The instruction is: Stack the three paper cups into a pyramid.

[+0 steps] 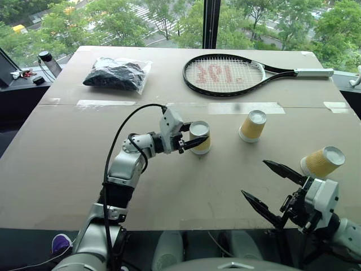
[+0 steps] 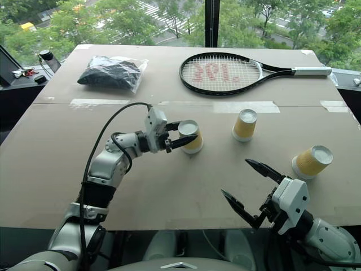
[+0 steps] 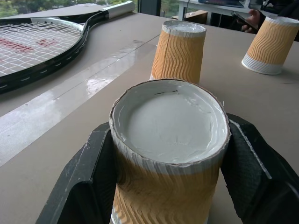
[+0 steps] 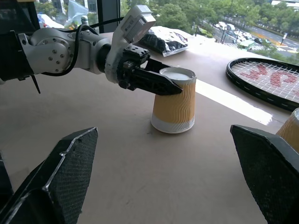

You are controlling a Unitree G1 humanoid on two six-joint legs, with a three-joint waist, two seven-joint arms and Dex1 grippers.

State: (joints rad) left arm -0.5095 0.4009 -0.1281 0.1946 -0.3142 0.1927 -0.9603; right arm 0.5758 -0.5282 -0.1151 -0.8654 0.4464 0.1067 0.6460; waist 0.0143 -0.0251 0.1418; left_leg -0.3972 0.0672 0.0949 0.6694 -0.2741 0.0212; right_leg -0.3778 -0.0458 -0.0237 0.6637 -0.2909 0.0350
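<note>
On the brown table (image 1: 67, 169), three yellow paper cups stand upside down, white bases up. Left gripper (image 1: 194, 140) opening around the nearest-centre cup (image 1: 201, 137) near its top, one black finger on each side — cup's rim still on the tabletop. Middle cup (image 1: 252, 125) stands apart to its right, slightly farther back. Third cup (image 1: 322, 161) sits near the right edge, just beyond the right gripper (image 1: 268, 183), whose fingers are spread wide, holding nothing. Tennis racket (image 1: 225, 74) and a bagged dark bundle (image 1: 117, 73) lie at the far side.
</note>
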